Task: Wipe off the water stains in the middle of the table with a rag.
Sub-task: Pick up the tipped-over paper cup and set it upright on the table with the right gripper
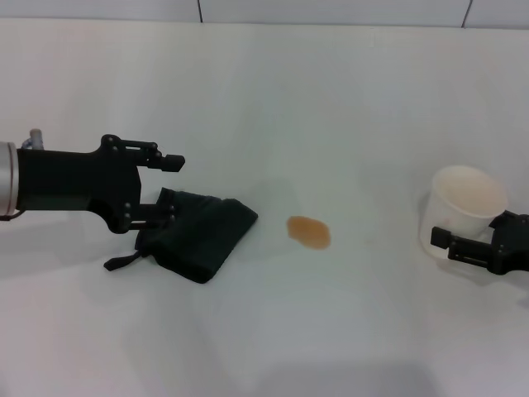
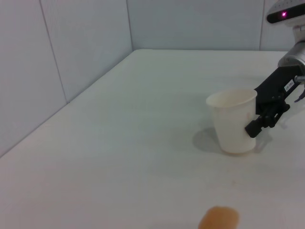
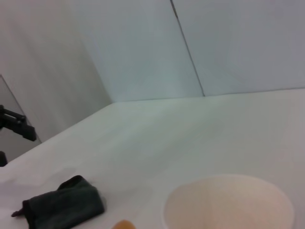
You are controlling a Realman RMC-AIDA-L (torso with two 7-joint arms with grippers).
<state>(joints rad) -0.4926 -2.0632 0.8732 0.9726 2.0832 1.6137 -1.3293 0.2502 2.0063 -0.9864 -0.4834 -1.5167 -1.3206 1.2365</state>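
Observation:
The rag (image 1: 205, 236), a dark green-black cloth with a loop tag at its near-left corner, lies bunched on the white table (image 1: 273, 99) left of centre. It also shows in the right wrist view as the rag (image 3: 64, 206). My left gripper (image 1: 165, 188) is open at the rag's left end, with both fingers well above the cloth. The water stains (image 1: 309, 231) form a small orange-brown oval patch just right of the rag, apart from it. The same stain (image 2: 218, 218) shows at the lower edge of the left wrist view. My right gripper (image 1: 453, 246) rests at the far right.
A white paper cup (image 1: 465, 205) stands upright at the right of the table, right by my right gripper. The left wrist view shows that cup (image 2: 233, 120) with the right gripper's fingers (image 2: 259, 121) beside it. Grey wall panels border the table's far edge.

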